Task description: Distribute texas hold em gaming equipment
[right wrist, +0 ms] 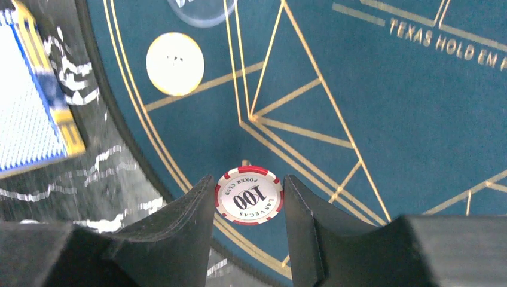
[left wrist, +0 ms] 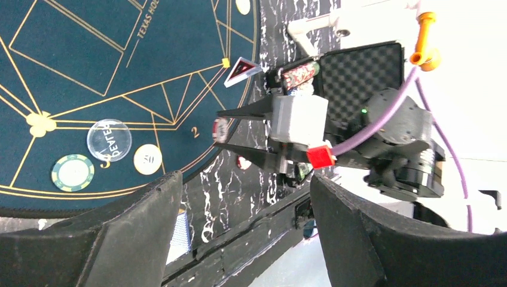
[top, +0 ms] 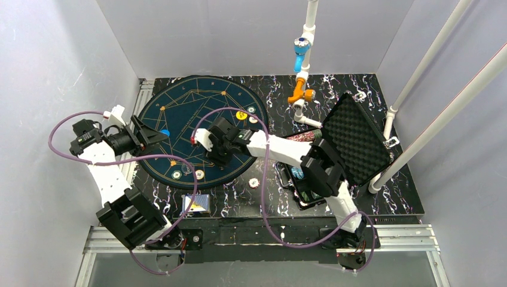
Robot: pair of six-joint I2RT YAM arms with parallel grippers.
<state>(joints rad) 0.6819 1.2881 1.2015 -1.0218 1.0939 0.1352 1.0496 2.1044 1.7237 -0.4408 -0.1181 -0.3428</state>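
Two hands are shown, one loaded. The right hand (right wrist: 246, 182) is closed partway on a red-edged chip (right wrist: 249, 196) marked 100, pinched by its rim between both fingers and hanging over the border of the round blue mat (right wrist: 382, 107). Beyond the fingertips, on the mat, lie a pale yellow chip (right wrist: 175, 64) and the rim of a clear disc (right wrist: 200, 12); to the hand's left, on the desk (right wrist: 113, 173), lie blue-backed cards (right wrist: 27, 119). The left hand (left wrist: 245, 179) stands wide open and empty, pointing at the right hand across the mat. Step in hand, by judgement: delivering this chip to a player's place. The next move calls for lowering it flat onto the felt before the fingers part. Whether the chip touches the mat cannot be told; the clear disc is cut off, and the black case (top: 356, 137) has its contents mostly hidden behind the right arm.
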